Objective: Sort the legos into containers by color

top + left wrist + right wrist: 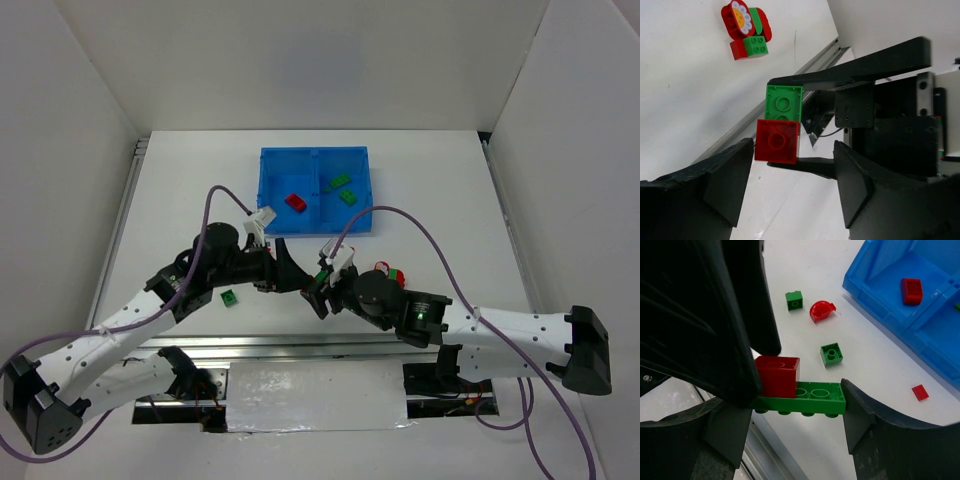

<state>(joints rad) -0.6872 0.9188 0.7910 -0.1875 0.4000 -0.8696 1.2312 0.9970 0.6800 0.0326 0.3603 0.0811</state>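
L gripper (792,145) & R gripper (792,395) nose-to-nose at joined legos (783,104), blocking each other; table (450,200) open twd tray (315,152).

Bright, even overhead light with soft shadows; wrist views blur only at nearest edges.

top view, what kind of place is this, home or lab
Probably a robotics lab cell: plain white walls box in a white table, a left arm and right arm are mounted at its near edge, plus a blue tray and toy bricks.
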